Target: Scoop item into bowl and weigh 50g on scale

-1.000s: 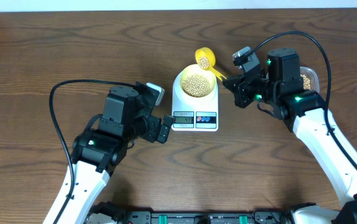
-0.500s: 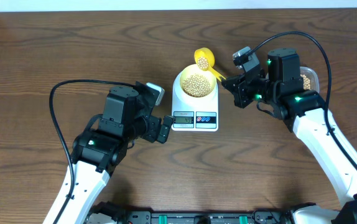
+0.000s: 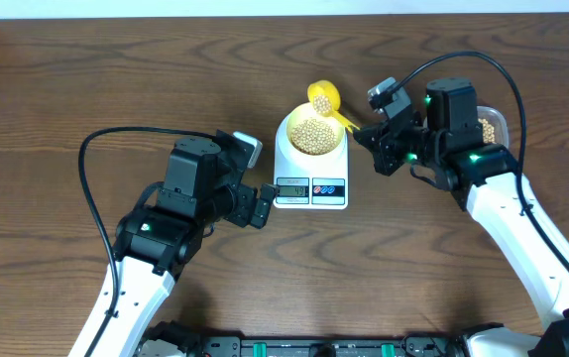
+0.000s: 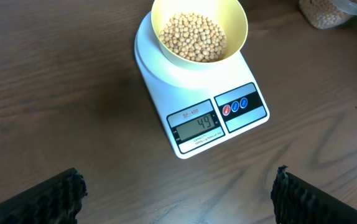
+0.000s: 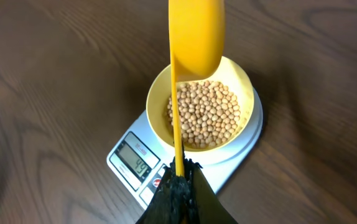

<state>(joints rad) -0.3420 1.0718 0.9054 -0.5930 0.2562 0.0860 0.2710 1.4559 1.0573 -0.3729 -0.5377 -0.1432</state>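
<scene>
My right fingers (image 5: pixel 166 200) are clenching the yellow plastic scoop (image 5: pixel 195 31) over the pale-yellow round bowl (image 5: pixel 158 96), ready for topping up the tan beans (image 5: pixel 206 118); my left fingers (image 4: pixel 48 199) are hanging released near it.

Dark wood-grain table (image 3: pixel 86 79) meets a pale far wall (image 3: pixel 265 8).

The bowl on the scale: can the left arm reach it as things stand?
Probably yes. The left end effector is open and faces the bowl, with only table and the scale's front between them. The scoop in the right end effector hangs near its far rim, out of the way.
</scene>
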